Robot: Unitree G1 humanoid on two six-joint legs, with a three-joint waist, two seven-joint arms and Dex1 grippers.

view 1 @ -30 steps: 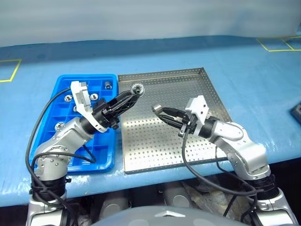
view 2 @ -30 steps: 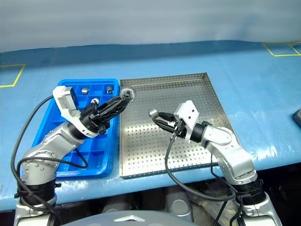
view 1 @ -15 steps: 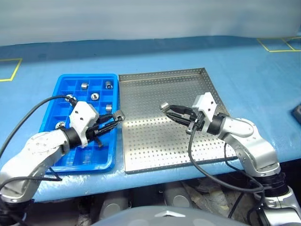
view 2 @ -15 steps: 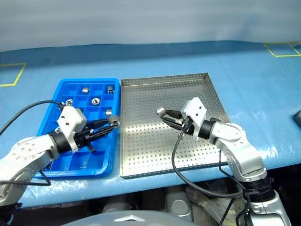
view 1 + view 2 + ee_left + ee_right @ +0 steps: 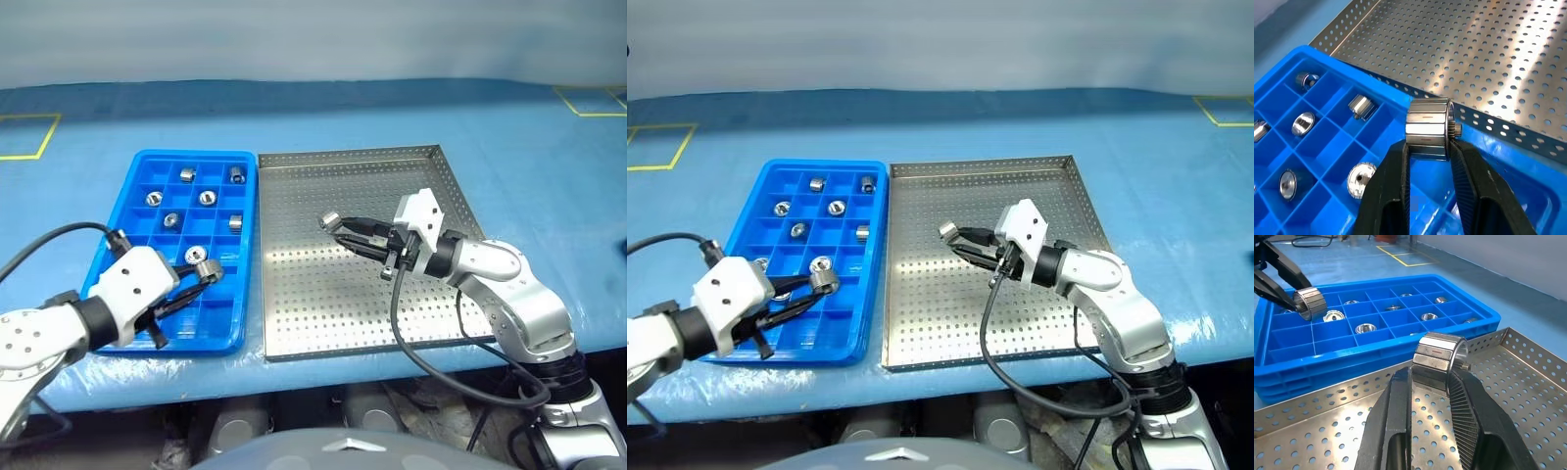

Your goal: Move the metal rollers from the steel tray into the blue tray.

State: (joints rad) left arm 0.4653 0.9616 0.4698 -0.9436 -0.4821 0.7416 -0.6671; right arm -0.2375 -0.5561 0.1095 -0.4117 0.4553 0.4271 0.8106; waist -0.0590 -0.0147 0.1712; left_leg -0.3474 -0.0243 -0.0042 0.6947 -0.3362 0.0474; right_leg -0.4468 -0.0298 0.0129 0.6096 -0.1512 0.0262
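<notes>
The blue tray (image 5: 137, 186) and the steel tray (image 5: 431, 166) lie side by side on the blue worktop (image 5: 323, 113), their long edges just beside each other, the blue tray on the robot's left.

The left gripper (image 5: 201, 274) hangs over the near part of the blue tray, close to the wall that faces the steel tray. Its fingers (image 5: 1388, 196) are closed narrowly on a roller (image 5: 1427, 128), held clear of the compartments below.

The right gripper (image 5: 338, 225) hovers over the middle of the steel tray, pointing toward the blue tray. Its fingers (image 5: 1396, 431) are likewise clamped on a second roller (image 5: 1440, 363), above the perforated floor and not touching it.

Other rollers (image 5: 207, 198) already sit singly in compartments toward the far end and middle of the blue tray, each in its own cell. The compartments under the left gripper's roller look free, though its cable (image 5: 39, 245) loops beside the tray's outer edge. No loose roller can be seen on the bare steel tray floor. Yellow tape marks (image 5: 24, 137) lie on the worktop well apart from both trays.
</notes>
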